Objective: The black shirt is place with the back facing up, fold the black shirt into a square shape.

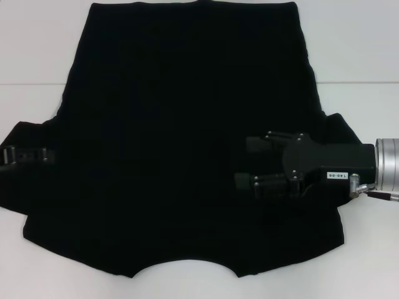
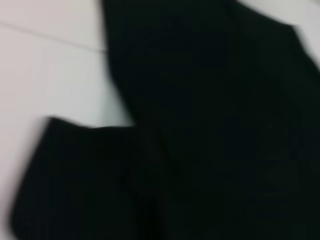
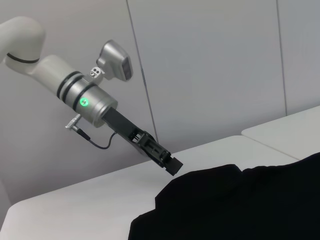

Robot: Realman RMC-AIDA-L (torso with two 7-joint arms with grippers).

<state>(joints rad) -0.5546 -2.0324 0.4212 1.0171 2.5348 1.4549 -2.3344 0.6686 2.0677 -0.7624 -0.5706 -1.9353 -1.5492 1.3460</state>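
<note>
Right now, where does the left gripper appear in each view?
Head view: left gripper at the left edge, over the black shirt's sleeve.
Left wrist view: not in it.
Right wrist view: left gripper mid-frame, above the sleeve.
Shared landmark: that sleeve.

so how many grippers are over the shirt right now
2. The right gripper is over the black shirt by its right sleeve; the left gripper is at the left sleeve's edge, barely visible from the head.

The black shirt (image 1: 174, 143) is spread flat on the white table (image 1: 37, 56) — plain, matte, unprinted, neckline curve nearest the robot. Both short sleeves are spread outward — 1 beneath the right gripper (image 1: 240, 163), 1 under the left gripper (image 1: 25, 154).
</note>
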